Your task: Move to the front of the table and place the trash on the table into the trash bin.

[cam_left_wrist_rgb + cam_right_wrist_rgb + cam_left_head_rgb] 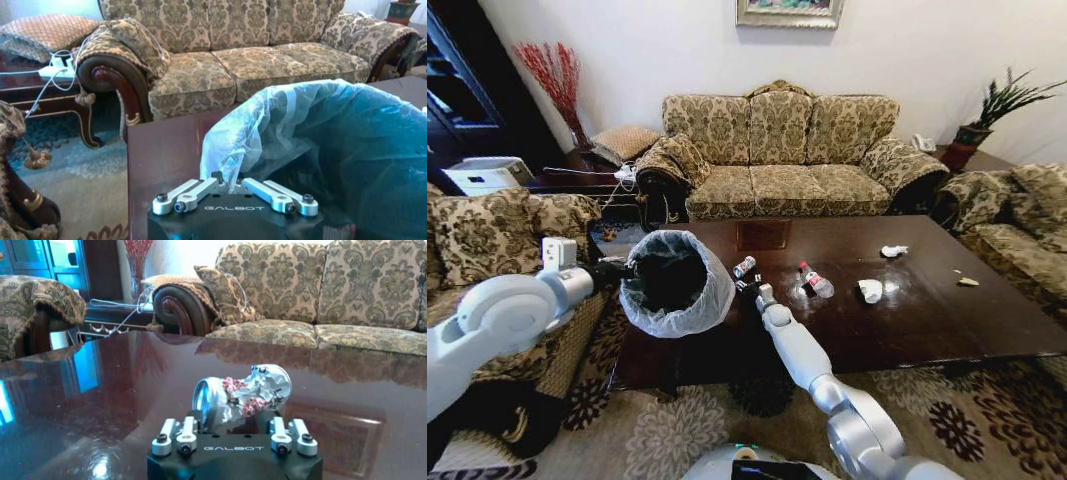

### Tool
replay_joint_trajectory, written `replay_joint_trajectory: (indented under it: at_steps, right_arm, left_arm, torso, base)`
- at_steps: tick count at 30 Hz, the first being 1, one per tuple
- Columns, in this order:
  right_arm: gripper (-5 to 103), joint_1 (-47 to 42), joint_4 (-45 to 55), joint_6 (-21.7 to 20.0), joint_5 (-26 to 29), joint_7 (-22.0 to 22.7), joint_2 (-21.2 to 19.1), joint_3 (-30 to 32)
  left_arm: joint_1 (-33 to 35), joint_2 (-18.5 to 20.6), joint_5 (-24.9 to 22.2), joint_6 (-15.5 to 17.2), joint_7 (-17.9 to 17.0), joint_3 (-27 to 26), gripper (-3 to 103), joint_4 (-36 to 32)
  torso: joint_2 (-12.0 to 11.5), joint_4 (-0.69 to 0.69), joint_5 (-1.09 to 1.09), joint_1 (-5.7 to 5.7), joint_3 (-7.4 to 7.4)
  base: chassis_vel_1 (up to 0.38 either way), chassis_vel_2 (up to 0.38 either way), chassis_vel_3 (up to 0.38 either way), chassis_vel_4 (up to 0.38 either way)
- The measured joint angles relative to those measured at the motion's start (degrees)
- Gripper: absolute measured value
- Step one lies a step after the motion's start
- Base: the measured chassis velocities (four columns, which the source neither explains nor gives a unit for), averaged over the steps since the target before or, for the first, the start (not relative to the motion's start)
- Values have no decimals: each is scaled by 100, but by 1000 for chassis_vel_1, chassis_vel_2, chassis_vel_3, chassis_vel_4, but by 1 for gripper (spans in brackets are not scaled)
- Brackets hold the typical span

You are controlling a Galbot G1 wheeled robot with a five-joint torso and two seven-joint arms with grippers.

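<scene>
- Left arm bent in from the near left, forearm running level toward the right; left gripper (223,192) at the left side of the trash bin (677,283), fingers (193,192) pressed together on the whitish bag at its rim (230,150); bin raised and tilted over the desk's (927,320) left end, mouth open toward the near side.
- Right arm stretched from the near right out toward the far left, low over the desk; right gripper (230,432) at a crushed can-like piece of trash (243,395), fingers (177,435) spread either side of it; piece lying on its side, round end (203,400) toward the left, long axis roughly left to right.
- Red-capped bottle (815,281) lying just right of that gripper, cap toward the far left; white wads (870,290) (893,251) farther right; yellowish scrap (967,282) near the right edge.
</scene>
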Motion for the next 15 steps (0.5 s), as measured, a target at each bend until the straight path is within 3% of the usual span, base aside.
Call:
replay_joint_trajectory:
  at_steps: [1, 3, 4, 6, 8, 10, 15]
  right_arm:
    - [51, 0, 0, 0, 0, 0, 0, 0]
    - [35, 13, -34, 12, -2, -29, 0, 5]
    - [35, 13, -34, 12, -2, -29, 0, 5]
    - [24, 33, -89, 40, 0, -74, 0, 13]
    - [24, 37, -104, 49, 0, -84, 0, 22]
    - [13, 34, -97, 77, 1, -98, 1, 27]
    - [7, -53, 37, 74, 32, -87, -1, 29]
  left_arm:
    - [0, 0, 0, 0, 0, 0, 0, 0]
    - [-3, 20, 10, -6, 15, 27, 0, 9]
    - [-3, 20, 10, -6, 15, 27, 0, 9]
    - [-13, 56, 6, -28, 21, 31, 0, 13]
    - [-15, 64, -3, -46, 27, 31, 0, 19]
    - [-12, 66, -10, -57, 31, 15, 0, 40]
    - [-2, 74, -45, -58, 26, -2, 0, 40]
  torso:
    - [0, 0, 0, 0, 0]
    - [0, 0, 0, 0, 0]
    - [0, 0, 0, 0, 0]
    - [0, 1, 3, 0, 0]
    - [0, 0, 3, 0, 0]
    - [1, 0, 2, 0, -1]
    - [1, 0, 0, -1, -1]
  base:
    - [0, 0, 0, 0]
    - [0, 0, 0, 0]
    - [0, 0, 0, 0]
    - [0, 0, 0, 0]
    - [0, 0, 0, 0]
    - [0, 0, 0, 0]
    - [0, 0, 0, 0]
